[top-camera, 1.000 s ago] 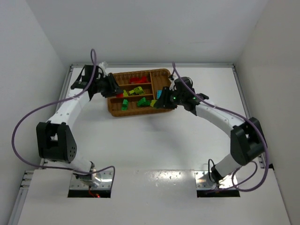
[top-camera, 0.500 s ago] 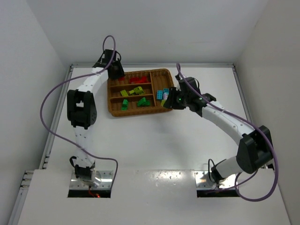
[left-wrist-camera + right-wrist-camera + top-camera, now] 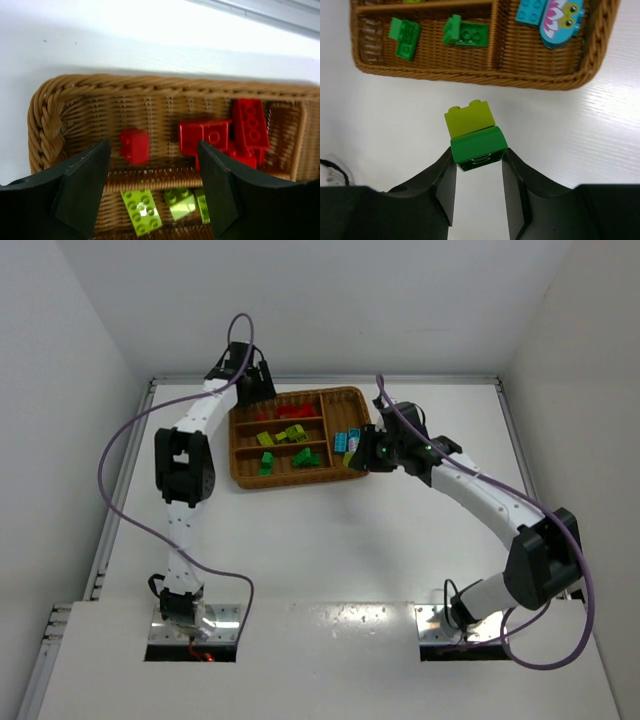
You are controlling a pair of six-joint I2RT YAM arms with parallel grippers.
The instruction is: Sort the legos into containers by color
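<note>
stack [image 3: 479, 145]: green brick joined to yellow-green, over the table [image 3: 570, 150] just outside the tray's near rim
right gripper [image 3: 479, 161]: clamped on the green half
left gripper [image 3: 154, 160]: jaws wide, empty, above red slot [image 3: 165, 120]
tray [image 3: 470, 79]: green slot [image 3: 435, 55] is nearest the stack
tip: probably split the two colours first, since left is free to pull the top; clear the rim before dropping

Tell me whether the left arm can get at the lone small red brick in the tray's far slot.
Probably yes. The left end effector hangs open right above the far slot, the small red brick lies apart from the other red bricks, and nothing covers it.
</note>
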